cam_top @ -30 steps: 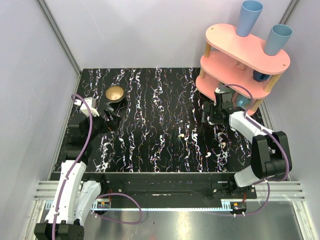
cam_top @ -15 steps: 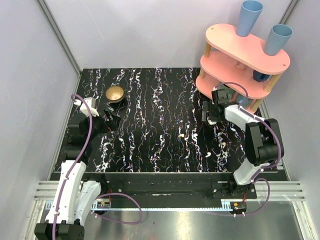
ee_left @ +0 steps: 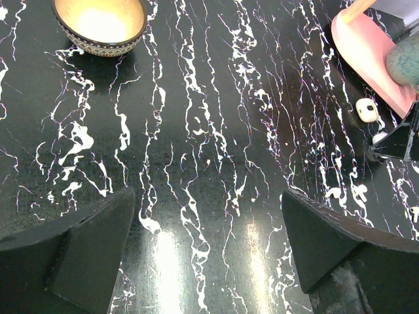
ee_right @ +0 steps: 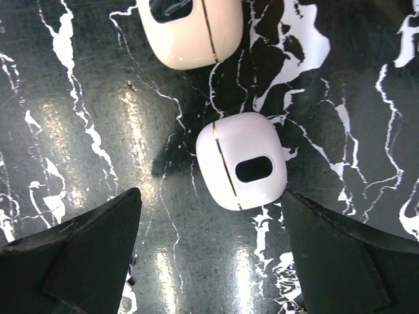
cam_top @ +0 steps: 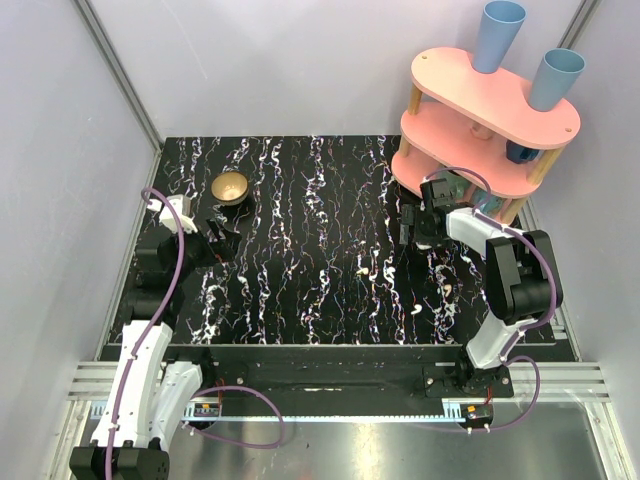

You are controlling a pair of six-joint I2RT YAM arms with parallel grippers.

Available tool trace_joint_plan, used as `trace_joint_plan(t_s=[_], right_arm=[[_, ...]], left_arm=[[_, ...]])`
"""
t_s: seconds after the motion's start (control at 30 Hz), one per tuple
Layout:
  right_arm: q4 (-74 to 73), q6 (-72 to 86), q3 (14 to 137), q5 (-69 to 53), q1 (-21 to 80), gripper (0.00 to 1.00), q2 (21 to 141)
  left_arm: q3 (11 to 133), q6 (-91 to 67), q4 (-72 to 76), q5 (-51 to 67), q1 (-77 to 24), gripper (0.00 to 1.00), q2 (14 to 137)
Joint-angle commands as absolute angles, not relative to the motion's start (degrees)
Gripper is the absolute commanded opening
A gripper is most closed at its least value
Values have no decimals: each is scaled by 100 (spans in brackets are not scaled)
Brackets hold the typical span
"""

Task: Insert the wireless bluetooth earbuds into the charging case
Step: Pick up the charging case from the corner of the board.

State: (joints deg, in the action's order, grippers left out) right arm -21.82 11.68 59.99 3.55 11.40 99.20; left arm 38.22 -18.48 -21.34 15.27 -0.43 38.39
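Starting far left of the pink shelf (cam_top: 480,130), my left gripper (ee_left: 208,216) hangs over bare marble with its fingers spread as wide as they go and nothing between them. A small gold bowl (cam_top: 230,187) sits just beyond it, also well left of the shelf. Moving toward the shelf, the earbuds (cam_top: 362,270) lie loose on the tabletop. I can make out three pale specks, one left of the shelf's foot and two (cam_top: 447,290) nearer me, below the shelf's left end. They are hard to pick out among the white veins. I judge them almost weightless, hard and glossy, so they will likely skate or flick out of a pinch. I would come straight down and close slowly across the bulb end, not the thin stem. At the shelf's foot my right gripper (ee_right: 211,203) is wide open too, holding nothing, and hovers over the white charging case (ee_right: 241,160). The cream charging case (ee_right: 186,29) lies just beyond, apart from it. Both look closed along their seams, so I expect a lid must come up first. The shells look smooth, rounded and light, so I would take the flat sides squarely.
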Motion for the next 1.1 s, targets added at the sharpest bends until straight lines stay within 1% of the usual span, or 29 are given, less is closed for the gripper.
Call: trace_joint_plan(t_s=[0.0,0.53,0.67,0.77,0.8,0.87,0.93,1.07], right_arm=[[-2057,1362,6205,-139,1151,94,9958],[-1758,1591,6091,-843,1230,92,9958],[-1793,1512,5994,-888,1283,92,9616],[-1784,1485,5854,-564,1292,92,9177],[-1767,1477,5845,-293,1292,92,9045],[-1749,1503,5853,-36,1292,93,8983],[-1749,1564,5967,447,1292,95,9096],[-1810,1547,6327,720,1283,97,9640]], left_arm=[[4043,-1925,-2057,1600,-9,99,3858],[4043,-1942,-2039,1670,-9,99,3885],[4043,-1942,-2039,1679,0,99,3885],[4043,-1942,-2039,1679,-9,99,3876],[4043,-1951,-2039,1679,-9,99,3876],[4043,-1951,-2022,1722,113,99,3885],[4034,-1960,-2013,1731,123,99,3885],[4034,-1960,-2013,1740,123,99,3867]])
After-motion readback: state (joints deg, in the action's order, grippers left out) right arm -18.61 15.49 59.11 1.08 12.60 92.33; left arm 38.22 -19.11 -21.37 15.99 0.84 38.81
